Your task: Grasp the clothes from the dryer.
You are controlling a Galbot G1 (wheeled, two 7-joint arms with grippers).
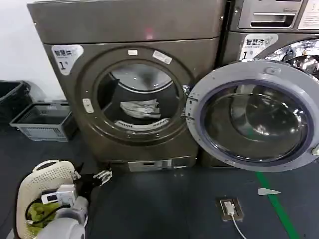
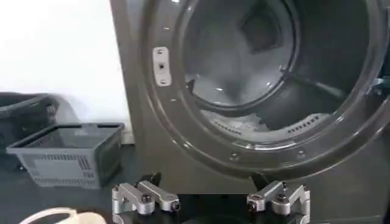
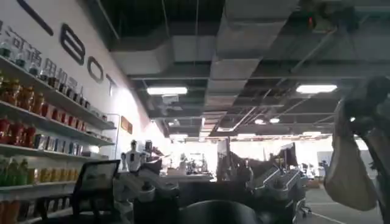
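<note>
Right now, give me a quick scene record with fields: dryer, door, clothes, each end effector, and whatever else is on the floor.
dryer: bronze-brown front loader, sticker marked 1
door: grey-rimmed glass door, swung fully open to the right of the porthole
clothes: whitish-grey bundle lying low in the drum, untouched
left end effector: low near the floor, short of the porthole, fingers open, empty
right end effector: aimed away at a room with shelves, fingers open
floor: grey basket left of the dryer; white perforated basket holding yellow-green cloth
</note>
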